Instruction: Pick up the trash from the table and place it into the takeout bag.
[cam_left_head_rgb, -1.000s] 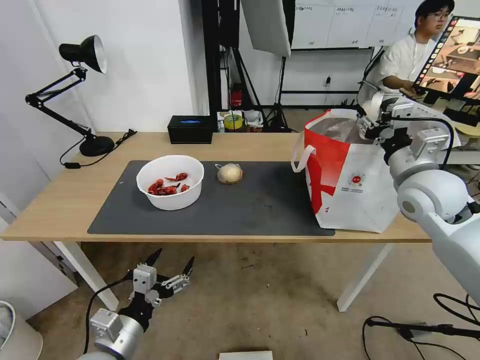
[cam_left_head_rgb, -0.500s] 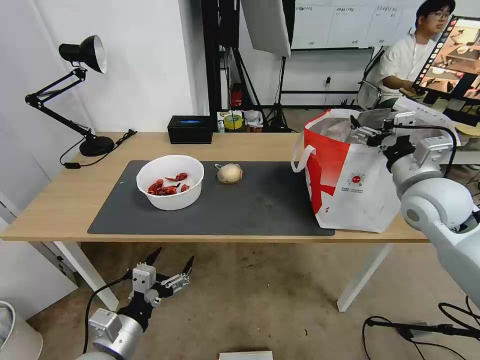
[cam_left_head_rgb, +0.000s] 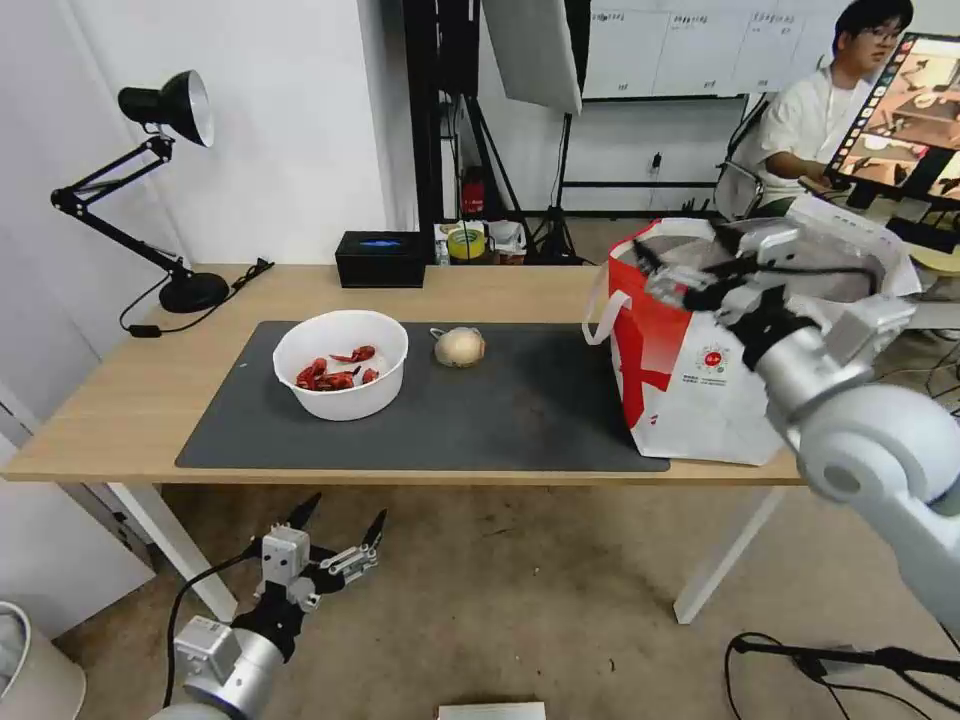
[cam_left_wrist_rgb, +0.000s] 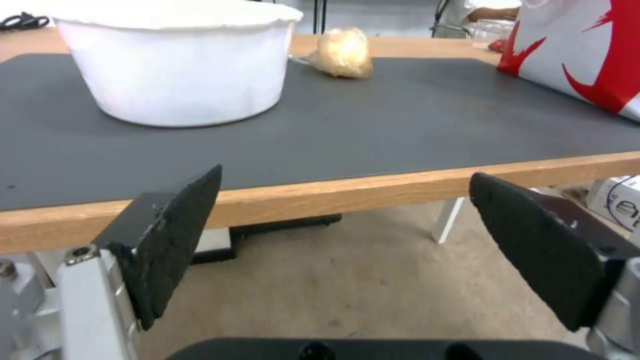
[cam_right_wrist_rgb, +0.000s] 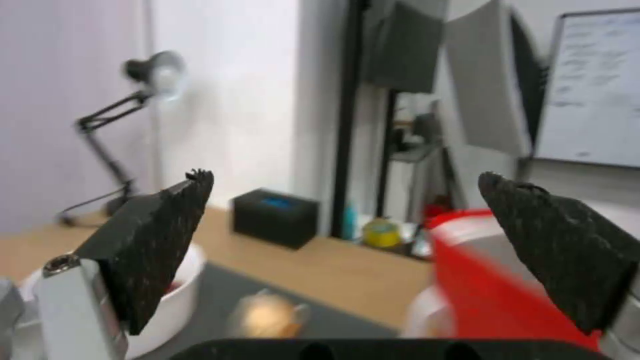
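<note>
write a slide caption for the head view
Right claw open over the white and red bag; bowl of red shells and tan lump sit on the grey mat.

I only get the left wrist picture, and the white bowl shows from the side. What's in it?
Observer: The head view looks down into the bowl: red shells lie in it.
Operator: Where is the other arm?
Observer: The right gripper is open, up at the top of the takeout bag, with nothing between its fingers.
Operator: Anything behind the bowl?
Observer: A black box and a desk lamp stand at the far edge of the table.
</note>
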